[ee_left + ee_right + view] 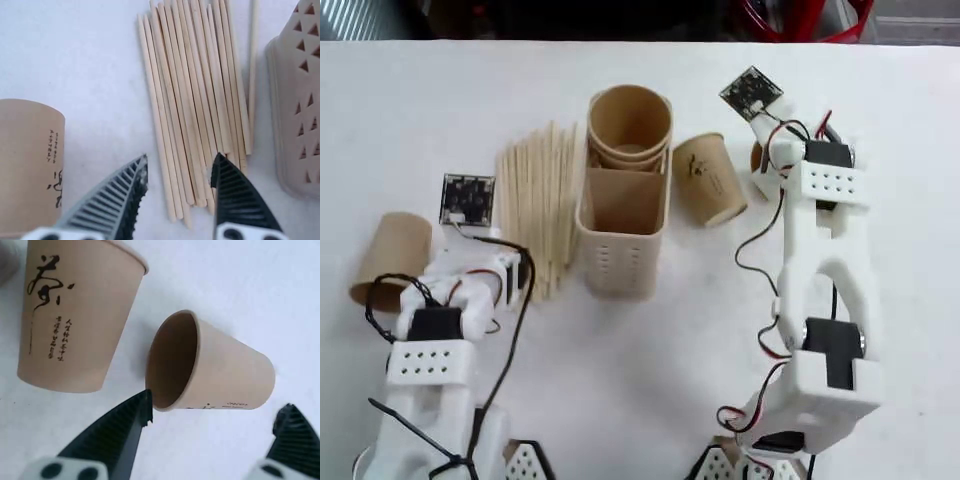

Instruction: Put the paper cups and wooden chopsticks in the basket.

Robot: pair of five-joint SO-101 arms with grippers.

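Left gripper (181, 165), jaws apart, poised over the near ends of the wooden chopsticks (195, 100), which lie on the table beside the basket (620, 265), apparently to pinch a few. Right gripper (218, 402), likewise spread, straddles a tipped paper cup (220, 370); stacked cups (630, 120) occupy one basket compartment

We see a white bench (650, 380) with the slotted beige basket (620, 262) standing upright near the middle. A loose pile of wooden chopsticks (540, 200) lies flat just beside its left wall, roughly parallel and slightly fanned. The left paper cup (390, 255) lies on its side well left of the sticks. The second paper cup (710, 180) is on its side just right of the basket. The third paper cup (225, 370) is also on its side, near the second and not touching it, mouth facing it.
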